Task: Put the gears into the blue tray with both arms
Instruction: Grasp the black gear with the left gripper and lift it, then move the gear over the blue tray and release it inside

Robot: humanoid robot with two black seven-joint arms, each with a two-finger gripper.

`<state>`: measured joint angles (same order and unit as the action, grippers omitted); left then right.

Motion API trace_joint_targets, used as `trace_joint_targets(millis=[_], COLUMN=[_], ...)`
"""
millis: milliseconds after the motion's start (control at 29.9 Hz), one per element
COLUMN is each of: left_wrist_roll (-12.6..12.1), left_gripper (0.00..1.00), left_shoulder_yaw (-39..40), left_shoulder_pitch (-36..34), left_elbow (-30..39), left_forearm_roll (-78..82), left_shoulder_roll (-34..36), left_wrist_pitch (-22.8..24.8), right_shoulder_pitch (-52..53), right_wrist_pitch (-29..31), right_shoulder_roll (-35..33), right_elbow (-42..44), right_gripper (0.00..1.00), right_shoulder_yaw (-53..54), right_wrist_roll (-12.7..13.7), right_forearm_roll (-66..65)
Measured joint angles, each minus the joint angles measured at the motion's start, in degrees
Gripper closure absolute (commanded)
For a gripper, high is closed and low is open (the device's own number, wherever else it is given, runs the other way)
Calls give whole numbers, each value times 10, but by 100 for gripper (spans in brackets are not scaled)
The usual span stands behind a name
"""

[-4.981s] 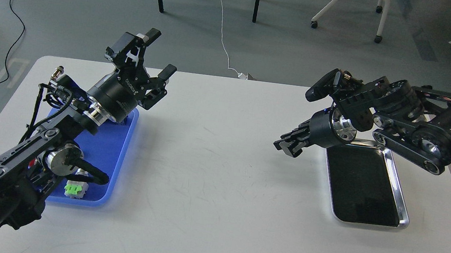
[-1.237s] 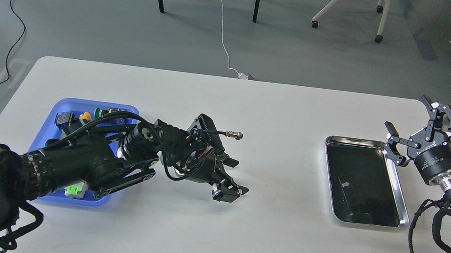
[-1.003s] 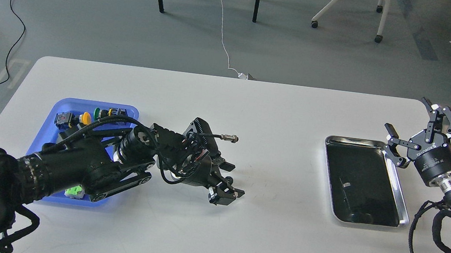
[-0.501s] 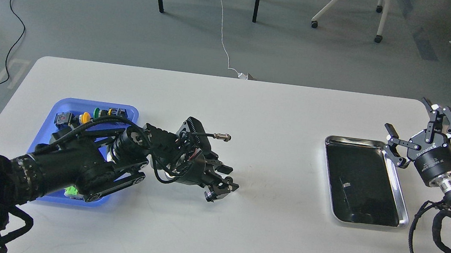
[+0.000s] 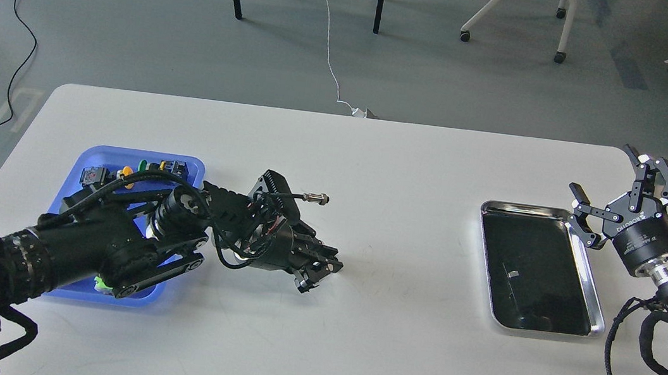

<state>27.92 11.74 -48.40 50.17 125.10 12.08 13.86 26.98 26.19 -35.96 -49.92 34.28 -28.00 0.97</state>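
My left hand [image 5: 318, 271] hangs low over the worktop [image 5: 351, 355], just beside the blue tray [image 5: 96, 159] at its 3 o'clock side. Its fingers look drawn together, and I think a small toothed piece, one of the gears, sits between the tips, but it is too dark and small to be sure. The arm is folded across the tray, probably to carry the piece there. In the tray I see colourful switches [image 5: 133, 170] at the 12 o'clock end. My right hand [image 5: 621, 188] waits with fingers apart, raised near the steel tray [image 5: 585, 269] at its 2 o'clock corner. This tray looks empty of gears.
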Motion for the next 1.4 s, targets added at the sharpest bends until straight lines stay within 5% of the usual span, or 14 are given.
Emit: trace_joint_targets(millis=[602,1103,1237,1304,1371,1404], left_wrist_roll=[1,1,1,1,1,1], left_gripper=[84,75,64,47,16,12], left_shoulder_yaw=[49,57,58,58,57,57], left_shoulder_pitch=[9,75,75,76,76,76], left_elbow=[100,59,35,32,32,32], left_forearm_roll=[-1,-4,-4,-4,-4,-4], left_shoulder_roll=[296,317,314,313,313,313], left_wrist_pitch=[-21,-29,-33,-36,-38,-39], right_shoulder_pitch=[0,-3,-3,-4,-4,-4], right_wrist_pitch=[-2,-2,-2,-2,-2,-2], right_shoulder_roll=[17,17,17,17,17,17], right_elbow=[-8,-8,-8,-8,-8,-9], right_gripper=[2,2,2,2,2,2], right_shoulder_yaw=[-2,-1,-1,-1,-1,-1], right_wrist_roll=[0,0,0,0,0,0], right_forearm_roll=[-2,-2,-2,-2,-2,-2])
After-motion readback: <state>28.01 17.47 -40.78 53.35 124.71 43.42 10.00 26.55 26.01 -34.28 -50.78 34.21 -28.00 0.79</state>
